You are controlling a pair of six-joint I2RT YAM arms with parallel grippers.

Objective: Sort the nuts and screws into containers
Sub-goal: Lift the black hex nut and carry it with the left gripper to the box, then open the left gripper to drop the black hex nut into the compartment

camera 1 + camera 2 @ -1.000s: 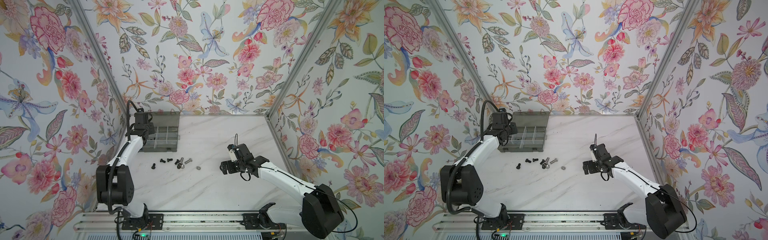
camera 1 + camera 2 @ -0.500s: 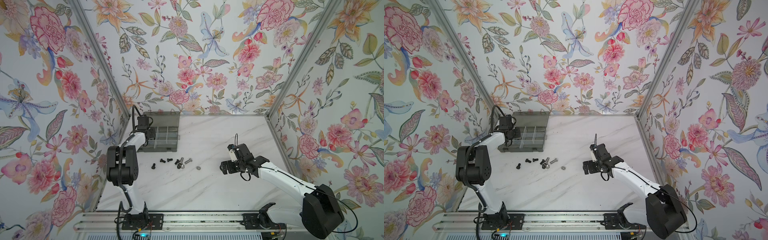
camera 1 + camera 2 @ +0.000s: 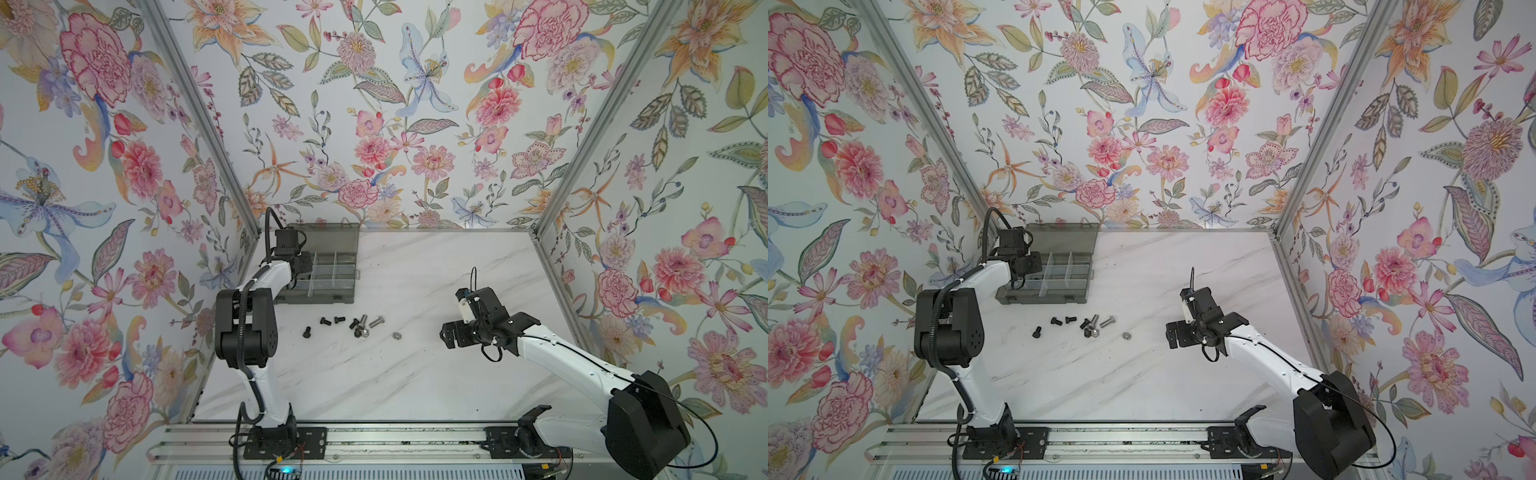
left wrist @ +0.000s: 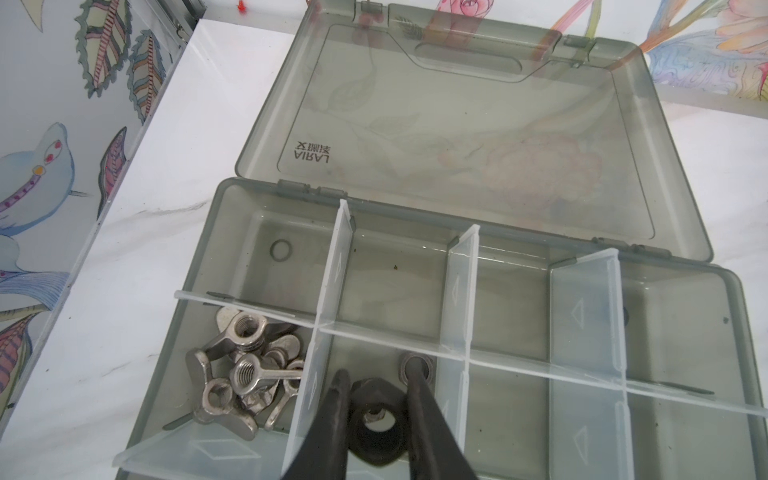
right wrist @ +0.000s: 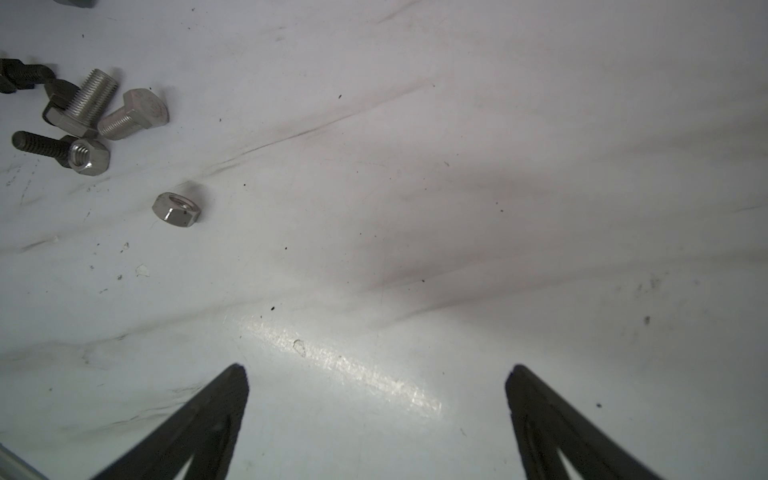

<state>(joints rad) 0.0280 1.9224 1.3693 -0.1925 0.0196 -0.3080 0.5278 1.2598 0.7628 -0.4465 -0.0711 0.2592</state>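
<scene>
Left fingers [image 4: 332, 415]: flank black nut [image 4: 376, 446] in box cell [image 4: 374, 349]; clamped or not, cannot tell.
Right fingers [image 5: 199, 424]: apart above table [image 5: 415, 208].
Loose: screws [image 5: 133, 118], silver nuts [image 5: 176, 210].

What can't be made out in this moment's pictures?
- Left wrist view: whether the left gripper clamps the black nut or it lies loose; its fingers cover the nut's sides.
- Same view: a silver nut, partly hidden behind one finger.
- Both top views: the organiser box's contents, too small, left arm overhead.
- Right wrist view: a black screw cut off by the edge.
</scene>
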